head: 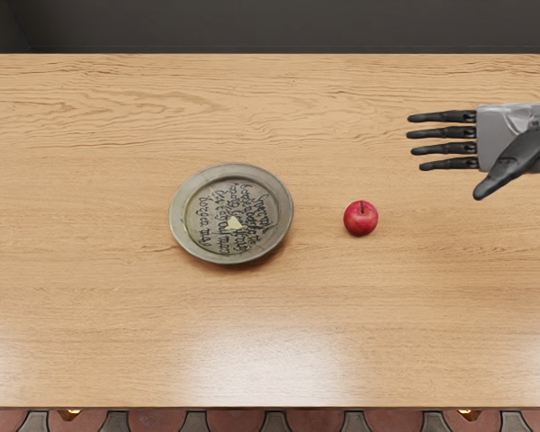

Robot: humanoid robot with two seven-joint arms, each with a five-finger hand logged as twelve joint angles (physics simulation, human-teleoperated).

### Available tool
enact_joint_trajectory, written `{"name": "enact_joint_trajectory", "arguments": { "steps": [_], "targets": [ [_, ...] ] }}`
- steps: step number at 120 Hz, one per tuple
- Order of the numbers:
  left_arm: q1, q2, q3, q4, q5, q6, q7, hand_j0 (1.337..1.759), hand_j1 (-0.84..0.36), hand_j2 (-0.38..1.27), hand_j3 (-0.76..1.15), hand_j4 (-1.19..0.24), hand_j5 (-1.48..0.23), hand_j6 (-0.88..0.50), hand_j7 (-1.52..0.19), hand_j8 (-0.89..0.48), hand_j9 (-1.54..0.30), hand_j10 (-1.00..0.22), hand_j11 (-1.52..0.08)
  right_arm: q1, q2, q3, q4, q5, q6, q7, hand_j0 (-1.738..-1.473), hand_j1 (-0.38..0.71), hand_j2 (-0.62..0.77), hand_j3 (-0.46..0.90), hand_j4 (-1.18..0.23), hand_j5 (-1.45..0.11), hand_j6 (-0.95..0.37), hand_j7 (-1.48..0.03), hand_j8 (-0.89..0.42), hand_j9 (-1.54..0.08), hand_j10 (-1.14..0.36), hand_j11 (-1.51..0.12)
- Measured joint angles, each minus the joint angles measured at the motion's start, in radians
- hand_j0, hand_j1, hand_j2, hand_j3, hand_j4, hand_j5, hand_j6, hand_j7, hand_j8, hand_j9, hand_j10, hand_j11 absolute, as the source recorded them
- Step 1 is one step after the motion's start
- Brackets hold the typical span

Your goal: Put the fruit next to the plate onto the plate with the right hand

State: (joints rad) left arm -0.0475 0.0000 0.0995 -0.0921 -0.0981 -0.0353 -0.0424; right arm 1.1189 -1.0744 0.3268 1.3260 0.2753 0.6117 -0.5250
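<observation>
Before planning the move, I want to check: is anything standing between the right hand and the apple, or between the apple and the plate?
Nothing visible. Only bare table lies between the open right hand and the apple, and between the apple and the plate.

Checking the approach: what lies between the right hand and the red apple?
Head view: only bare wooden tabletop between the open grey right hand and the round red apple.
</observation>
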Motion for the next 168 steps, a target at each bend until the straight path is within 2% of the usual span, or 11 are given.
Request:
{"name": "enact_joint_trajectory", "arguments": {
  "steps": [14,34,63,85,103,115,145,168],
  "targets": [
    [0.0,0.0,0.0,0.0,0.0,0.0,0.0,1.658,0.07,0.05,0.0,-0.23,-0.3,-0.23,-0.3,-0.23,-0.3,-0.23,-0.3,0.003,0.034,0.003,-0.011,-0.009,0.0,-0.002,-1.658,-0.31,-0.01,0.0,-0.03,-0.05,-0.03,-0.05,-0.03,-0.05,-0.03,-0.05],
    [0.0,0.0,0.0,0.0,0.0,0.0,0.0,1.658,0.07,0.05,0.0,-0.23,-0.3,-0.23,-0.3,-0.23,-0.3,-0.23,-0.3,0.043,0.067,0.008,0.0,-0.11,0.0,0.012,-1.658,-0.31,-0.01,0.0,-0.03,-0.05,-0.03,-0.05,-0.03,-0.05,-0.04,-0.05],
    [0.0,0.0,0.0,0.0,0.0,0.0,0.0,1.658,0.07,0.05,0.0,-0.23,-0.3,-0.23,-0.3,-0.23,-0.3,-0.23,-0.3,0.077,0.155,0.118,0.05,-0.57,-0.014,0.017,-1.658,-0.3,-0.01,0.0,-0.04,-0.05,-0.04,-0.05,-0.04,-0.05,-0.04,-0.05],
    [0.0,0.0,0.0,0.0,0.0,0.0,0.0,1.658,0.07,0.05,0.0,-0.23,-0.3,-0.23,-0.3,-0.23,-0.3,-0.23,-0.3,0.079,0.177,0.08,0.187,-0.826,-0.237,0.004,-1.658,-0.3,-0.01,0.0,-0.04,-0.05,-0.04,-0.05,-0.04,-0.05,-0.04,-0.05],
    [0.0,0.0,0.0,0.0,0.0,0.0,0.0,1.658,0.07,0.05,0.0,-0.23,-0.3,-0.23,-0.3,-0.23,-0.3,-0.23,-0.3,0.079,0.197,-0.006,0.263,-0.923,-0.451,-0.026,-1.658,-0.3,-0.01,0.0,-0.04,-0.05,-0.04,-0.05,-0.04,-0.05,-0.04,-0.05],
    [0.0,0.0,0.0,0.0,0.0,0.0,0.0,1.658,0.07,0.05,0.0,-0.23,-0.3,-0.23,-0.3,-0.23,-0.3,-0.23,-0.3,0.081,0.217,-0.074,0.31,-0.974,-0.596,-0.061,-1.658,-0.3,-0.01,0.0,-0.04,-0.05,-0.04,-0.05,-0.04,-0.05,-0.04,-0.05],
    [0.0,0.0,0.0,0.0,0.0,0.0,0.0,1.658,0.07,0.05,0.0,-0.23,-0.3,-0.23,-0.3,-0.23,-0.3,-0.23,-0.3,0.091,0.318,-0.246,0.345,-1.043,-0.872,-0.084,-1.658,-0.3,-0.01,0.0,-0.04,-0.05,-0.04,-0.05,-0.04,-0.05,-0.04,-0.05],
    [0.0,0.0,0.0,0.0,0.0,0.0,0.0,1.658,0.07,0.05,0.0,-0.23,-0.3,-0.23,-0.3,-0.23,-0.3,-0.23,-0.3,0.101,0.382,-0.315,0.347,-1.041,-0.987,-0.085,-1.658,-0.3,-0.01,0.0,-0.04,-0.05,-0.04,-0.05,-0.04,-0.05,-0.04,-0.05]
  ]
}}
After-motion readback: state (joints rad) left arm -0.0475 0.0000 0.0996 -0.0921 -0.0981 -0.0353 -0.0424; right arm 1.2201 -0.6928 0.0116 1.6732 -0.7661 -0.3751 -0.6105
